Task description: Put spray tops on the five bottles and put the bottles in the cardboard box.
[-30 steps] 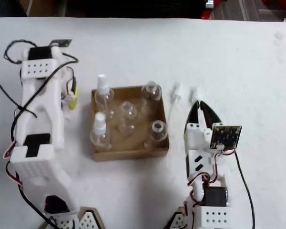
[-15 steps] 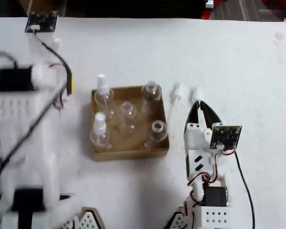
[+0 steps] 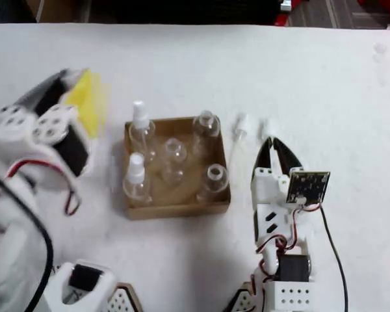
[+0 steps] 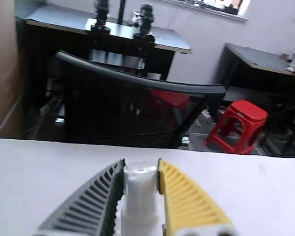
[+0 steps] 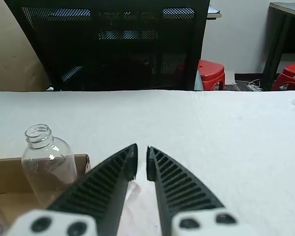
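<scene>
White spray top (image 4: 139, 192), cylindrical (pinched by left gripper (image 4: 140, 167))

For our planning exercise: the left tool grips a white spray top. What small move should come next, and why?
Probably swing the left tool over the cardboard box and line its spray top up above an open bottle. Three bottles in the box lack tops, while two already have them.
</scene>
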Tool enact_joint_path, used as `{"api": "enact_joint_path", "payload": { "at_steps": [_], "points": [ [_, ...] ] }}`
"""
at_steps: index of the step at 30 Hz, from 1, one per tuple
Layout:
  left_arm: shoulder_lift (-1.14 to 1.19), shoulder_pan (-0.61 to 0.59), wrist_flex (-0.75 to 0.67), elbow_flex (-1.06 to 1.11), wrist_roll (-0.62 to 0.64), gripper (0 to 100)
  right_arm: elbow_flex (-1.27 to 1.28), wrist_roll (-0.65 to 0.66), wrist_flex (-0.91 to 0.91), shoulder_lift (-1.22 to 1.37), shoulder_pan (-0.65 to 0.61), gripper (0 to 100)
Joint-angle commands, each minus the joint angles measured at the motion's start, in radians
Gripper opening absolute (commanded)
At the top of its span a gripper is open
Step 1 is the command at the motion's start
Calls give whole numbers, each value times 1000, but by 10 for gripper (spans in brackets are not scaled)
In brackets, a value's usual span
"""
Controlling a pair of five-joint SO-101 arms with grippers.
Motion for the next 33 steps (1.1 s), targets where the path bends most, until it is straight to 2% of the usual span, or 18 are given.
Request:
{"api": "enact_joint_path", "payload": {
  "at_steps": [1,7,14,18,22,26,33],
  "points": [
    [21,81,-140,12,31,20,9,-2,7,-8,-7,19],
    [45,97,-466,293,32,20,9,-2,7,-8,-7,19],
    [-33,134,-720,580,26,20,9,-2,7,-8,-7,19],
    [-99,197,-904,763,-48,20,9,-2,5,-8,-7,19],
    [-131,197,-1120,901,-64,20,9,-2,4,-8,-7,19],
    [-128,199,-1180,970,-64,20,9,-2,4,-8,-5,19],
    [-137,196,-1180,1034,-81,20,9,-2,2,-8,-4,19]
  ]
}}
